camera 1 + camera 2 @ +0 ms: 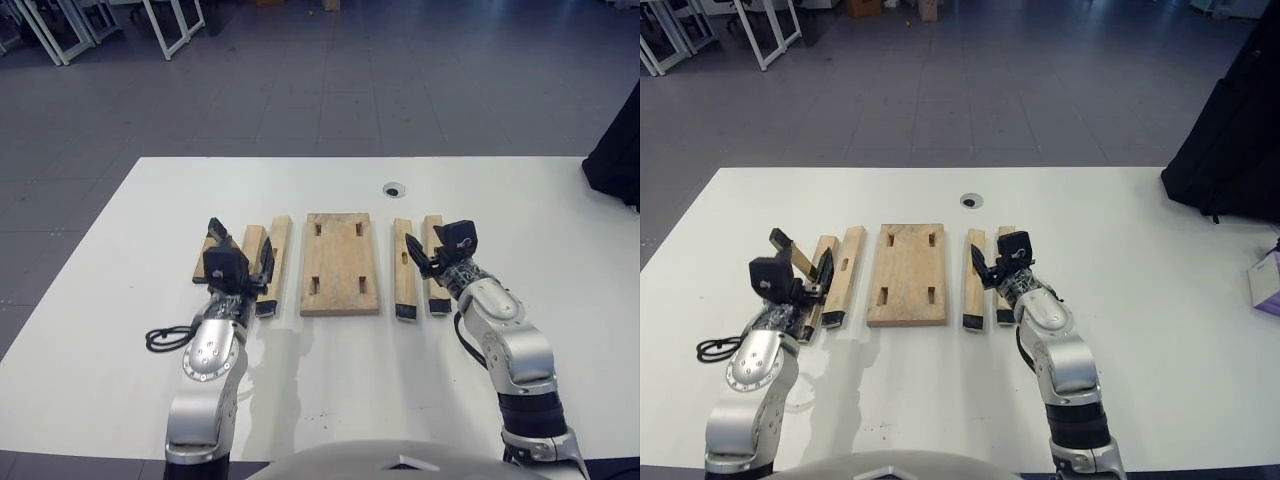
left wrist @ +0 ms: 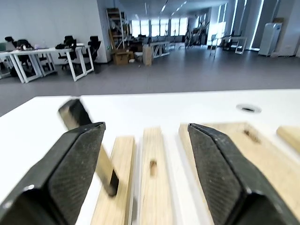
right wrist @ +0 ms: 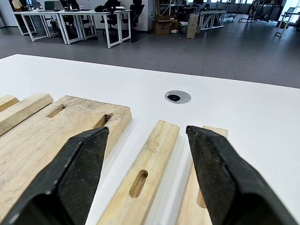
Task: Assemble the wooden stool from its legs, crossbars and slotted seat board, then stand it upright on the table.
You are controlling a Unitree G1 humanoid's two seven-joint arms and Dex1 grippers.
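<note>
"Where was the seat?"

"The pale rectangular wooden seat board [image 1: 340, 263], four-slotted, lay flat on the white table [image 1: 150, 220], long axis pointing away from the robot, parallel wooden left legs [image 1: 279, 262] and right legs [image 1: 403, 268] flanking it."

"And the grippers?"

"Left gripper [image 2: 145, 131] hung over the left legs, right gripper [image 3: 146, 131] over the right legs; both jaws gaped wide, holding nothing."

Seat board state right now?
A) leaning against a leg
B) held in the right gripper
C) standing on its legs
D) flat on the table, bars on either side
D: the seat board lies flat on the table, slots facing up, with loose wooden bars lying on both sides of it.
</note>
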